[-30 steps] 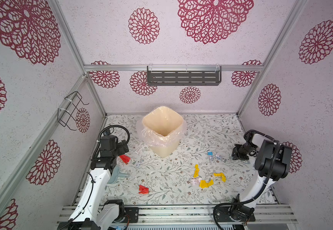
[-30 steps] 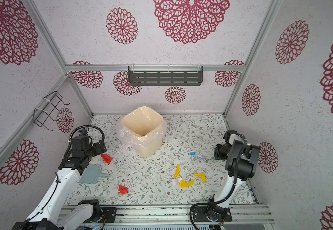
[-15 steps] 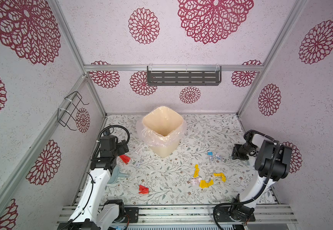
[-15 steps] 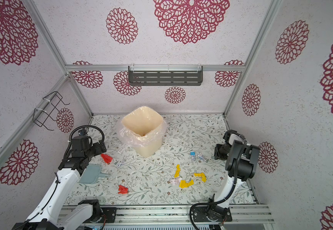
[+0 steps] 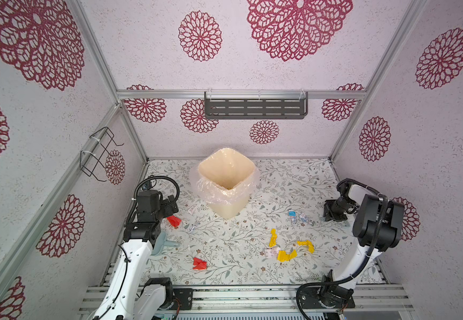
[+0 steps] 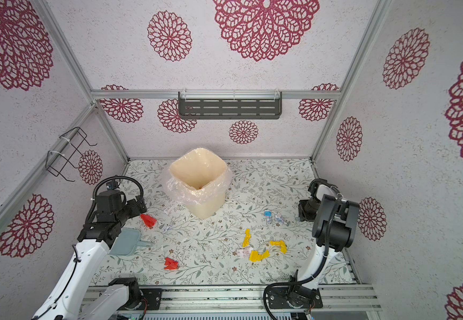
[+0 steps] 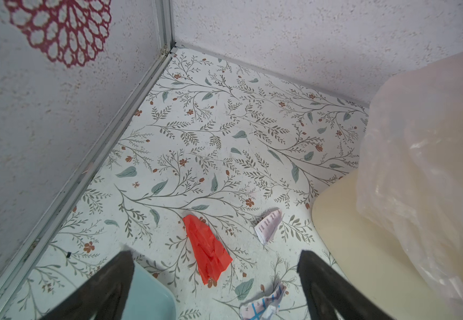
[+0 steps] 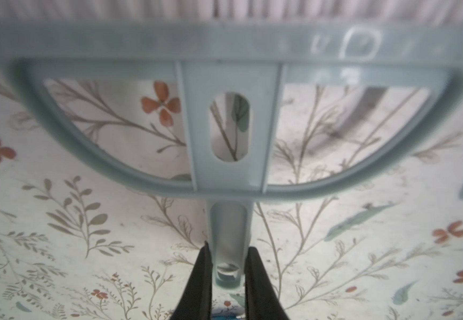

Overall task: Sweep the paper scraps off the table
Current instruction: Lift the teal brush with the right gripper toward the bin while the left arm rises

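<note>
The step in hand looks like picking up the tools; no sweeping shows yet. The right fingers (image 8: 202, 277) are pinching the thin handle of the brush (image 8: 230, 177), one on each side. The brush head is tilted up off the worktop (image 8: 72, 221). In both top views that arm sits at the right edge of the leafy surface, about mid-height of the frame, and hides the brush.

The left fingers (image 7: 108, 285) are spread wide and hold nothing. They hang over a red scrap (image 7: 206, 249), with a printed white scrap (image 7: 267, 225) near it. In a top view the dustpan (image 5: 161, 243) lies at the lower left, partly under the left arm and untouched.

All the scraps lie loose on the surface. In a top view there is a second red one (image 5: 199, 263) low and left of centre. The yellow scraps (image 5: 287, 255) cluster low and right of centre with a white bit touching them. A few white and blue bits (image 5: 294, 216) lie just right of the bin (image 5: 226, 180), which stands at upper centre, lined with clear plastic and open.

The next move, as I judge it, calls for raising the brush without letting the slim handle twist in the pinch, then carrying it to the yellow cluster. The left arm needs to close on the dustpan handle and set its lip flat by the pile. The wrinkled paper is light and may skip over the bristles, so strokes should be short and low.
</note>
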`<state>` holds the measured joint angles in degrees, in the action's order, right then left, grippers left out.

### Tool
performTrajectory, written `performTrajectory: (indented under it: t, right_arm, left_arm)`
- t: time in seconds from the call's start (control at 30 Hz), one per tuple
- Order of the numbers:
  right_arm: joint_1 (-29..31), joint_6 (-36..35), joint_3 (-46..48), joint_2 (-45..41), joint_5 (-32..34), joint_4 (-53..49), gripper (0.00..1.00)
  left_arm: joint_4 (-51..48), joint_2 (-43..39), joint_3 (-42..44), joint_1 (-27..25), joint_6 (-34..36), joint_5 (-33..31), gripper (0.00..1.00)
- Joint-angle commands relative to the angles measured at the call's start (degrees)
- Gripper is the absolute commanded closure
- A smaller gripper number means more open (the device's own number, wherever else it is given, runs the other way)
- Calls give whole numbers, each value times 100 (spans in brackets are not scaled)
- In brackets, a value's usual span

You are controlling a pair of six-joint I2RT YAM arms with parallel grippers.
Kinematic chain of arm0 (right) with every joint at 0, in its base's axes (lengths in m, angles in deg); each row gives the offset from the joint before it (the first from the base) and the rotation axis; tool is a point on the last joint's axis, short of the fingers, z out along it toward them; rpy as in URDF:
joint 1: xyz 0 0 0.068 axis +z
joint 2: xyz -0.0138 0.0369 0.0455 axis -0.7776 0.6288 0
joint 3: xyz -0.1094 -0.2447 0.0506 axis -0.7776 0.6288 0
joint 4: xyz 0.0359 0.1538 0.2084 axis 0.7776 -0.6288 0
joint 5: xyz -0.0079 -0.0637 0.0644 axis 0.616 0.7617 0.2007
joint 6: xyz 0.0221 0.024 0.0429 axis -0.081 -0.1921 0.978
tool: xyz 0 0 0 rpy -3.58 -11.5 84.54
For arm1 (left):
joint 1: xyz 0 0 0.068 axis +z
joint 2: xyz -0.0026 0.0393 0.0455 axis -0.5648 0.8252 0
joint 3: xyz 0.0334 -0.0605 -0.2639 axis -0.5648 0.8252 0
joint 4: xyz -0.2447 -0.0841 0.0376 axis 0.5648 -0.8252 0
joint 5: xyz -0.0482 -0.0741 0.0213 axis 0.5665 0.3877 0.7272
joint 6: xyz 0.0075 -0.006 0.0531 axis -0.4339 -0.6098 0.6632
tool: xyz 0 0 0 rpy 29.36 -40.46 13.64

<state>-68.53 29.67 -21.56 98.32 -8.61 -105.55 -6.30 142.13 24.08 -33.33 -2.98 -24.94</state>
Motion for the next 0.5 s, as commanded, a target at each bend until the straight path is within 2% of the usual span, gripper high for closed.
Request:
performTrajectory:
  t: [0.0, 0.27, 0.47]
  right_arm:
    - [125, -341, -248, -418, 429, -347, 86]
    - [401, -677, -428, -686, 770, -480, 87]
    - [868, -1060, -755, -888, 1193, -704, 88]
  left_arm:
    - [-209, -215, -236, -61, -44, -72, 3]
    - [-458, -228, -724, -255, -29, -126, 3]
    - [-622, -82, -1183, -574, 23, -308, 3]
